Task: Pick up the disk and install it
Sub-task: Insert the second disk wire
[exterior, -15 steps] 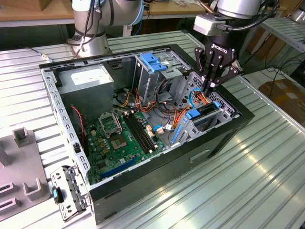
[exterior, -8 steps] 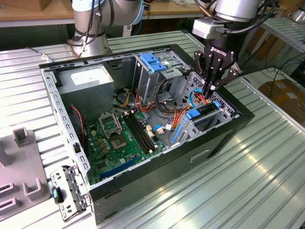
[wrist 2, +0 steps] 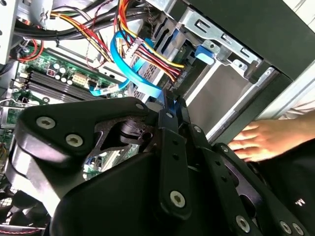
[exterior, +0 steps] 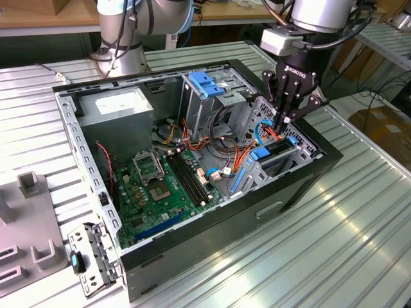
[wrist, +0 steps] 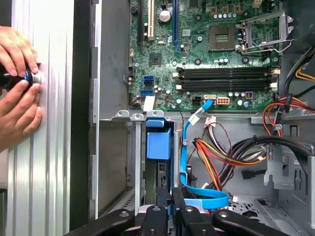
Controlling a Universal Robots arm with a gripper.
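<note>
The disk [exterior: 277,149] stands on edge in the drive cage at the corner of the open computer case [exterior: 212,224] on the exterior view's right, with blue rails at both ends. In the first wrist view its blue rail [wrist: 158,145] sits in the bay slot, in line with the fingers. My gripper [exterior: 283,120] reaches straight down onto it, with the fingers [wrist: 178,212] drawn close together on the disk's top edge. In the second wrist view the gripper [wrist 2: 170,105] pinches a thin blue edge between its tips.
Orange, yellow and blue cables [wrist: 216,157] crowd the space beside the bay. The motherboard [exterior: 160,186], a grey power supply [exterior: 119,106] and a cage with a blue bracket [exterior: 204,83] lie inside the case. A person's hands [wrist: 17,93] hold a small black object outside the case wall.
</note>
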